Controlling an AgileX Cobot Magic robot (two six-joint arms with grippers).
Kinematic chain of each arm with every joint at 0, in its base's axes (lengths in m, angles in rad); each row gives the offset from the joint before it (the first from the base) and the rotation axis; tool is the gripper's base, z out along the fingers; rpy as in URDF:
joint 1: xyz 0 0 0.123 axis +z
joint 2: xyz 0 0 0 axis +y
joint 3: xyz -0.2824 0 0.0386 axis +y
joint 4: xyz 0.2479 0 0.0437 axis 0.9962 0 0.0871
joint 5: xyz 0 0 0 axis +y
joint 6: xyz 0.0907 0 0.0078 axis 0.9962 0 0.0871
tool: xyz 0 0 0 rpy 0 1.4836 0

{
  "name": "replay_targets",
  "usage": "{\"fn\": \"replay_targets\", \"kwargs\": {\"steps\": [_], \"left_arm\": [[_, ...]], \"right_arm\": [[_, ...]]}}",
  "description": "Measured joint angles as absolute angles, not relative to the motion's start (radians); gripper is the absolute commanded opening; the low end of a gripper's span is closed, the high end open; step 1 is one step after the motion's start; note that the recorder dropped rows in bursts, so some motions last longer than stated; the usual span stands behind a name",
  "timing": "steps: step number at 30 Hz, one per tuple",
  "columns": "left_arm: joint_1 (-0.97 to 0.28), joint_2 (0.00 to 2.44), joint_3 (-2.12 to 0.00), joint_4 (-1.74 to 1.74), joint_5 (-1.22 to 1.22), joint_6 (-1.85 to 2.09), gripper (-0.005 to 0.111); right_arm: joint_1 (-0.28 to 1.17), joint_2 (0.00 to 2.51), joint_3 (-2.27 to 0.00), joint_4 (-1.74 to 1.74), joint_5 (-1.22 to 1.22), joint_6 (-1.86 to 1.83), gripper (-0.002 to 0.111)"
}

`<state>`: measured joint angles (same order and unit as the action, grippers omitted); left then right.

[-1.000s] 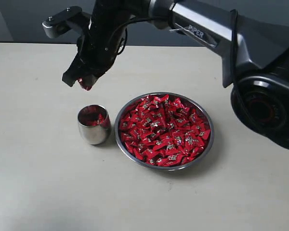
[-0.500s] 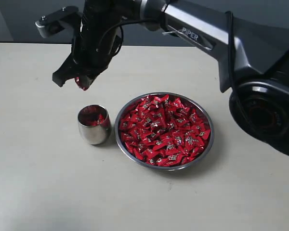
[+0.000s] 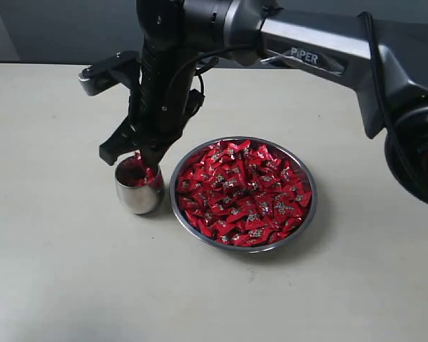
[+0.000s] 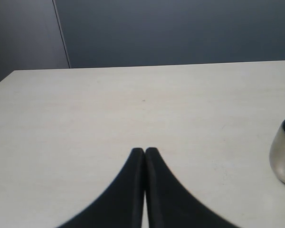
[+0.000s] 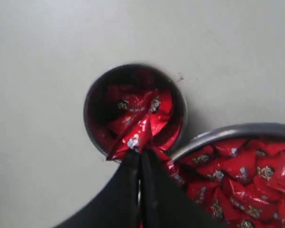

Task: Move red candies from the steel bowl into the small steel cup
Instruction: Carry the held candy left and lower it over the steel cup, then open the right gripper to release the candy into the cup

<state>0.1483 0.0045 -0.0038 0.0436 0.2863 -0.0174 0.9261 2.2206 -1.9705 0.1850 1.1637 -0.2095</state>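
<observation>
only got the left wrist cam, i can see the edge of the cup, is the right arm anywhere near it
observer: yes, the right gripper is directly above the small steel cup, close to its rim.
operator: holding anything
observer: it is shut on one red candy, which hangs over the cup's mouth.
operator: cup empty otherwise
observer: no, several red candies lie inside it.
operator: where's the bowl
observer: the steel bowl stands right beside the cup, heaped with candies.

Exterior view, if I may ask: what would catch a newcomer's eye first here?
The steel bowl heaped with shiny red candies in the middle of the table stands out first. Next, the right gripper, shut on a red candy, hangs just above the small steel cup left of the bowl.
</observation>
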Motion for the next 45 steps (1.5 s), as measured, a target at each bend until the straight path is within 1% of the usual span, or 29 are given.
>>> {"fn": "replay_targets", "kwargs": {"steps": [5,22,24,29,31,45], "left_arm": [[0.148,0.004,-0.004,0.044,0.286,-0.017,0.0],[0.148,0.004,-0.004,0.044,0.286,-0.017,0.0],[0.148,0.004,-0.004,0.044,0.286,-0.017,0.0],[0.148,0.004,-0.004,0.044,0.286,-0.017,0.0],[0.148,0.004,-0.004,0.044,0.286,-0.017,0.0],[0.148,0.004,-0.004,0.044,0.286,-0.017,0.0]], "right_arm": [[0.932,2.221,-1.967,0.229,1.114,-0.225,-0.001],[0.937,2.263,-1.966,0.195,1.068,-0.246,-0.001],[0.937,2.263,-1.966,0.195,1.066,-0.25,0.004],[0.937,2.263,-1.966,0.195,1.066,-0.258,0.03],[0.937,2.263,-1.966,0.195,1.066,-0.258,0.035],[0.937,2.263,-1.966,0.147,1.062,-0.254,0.035]]}}
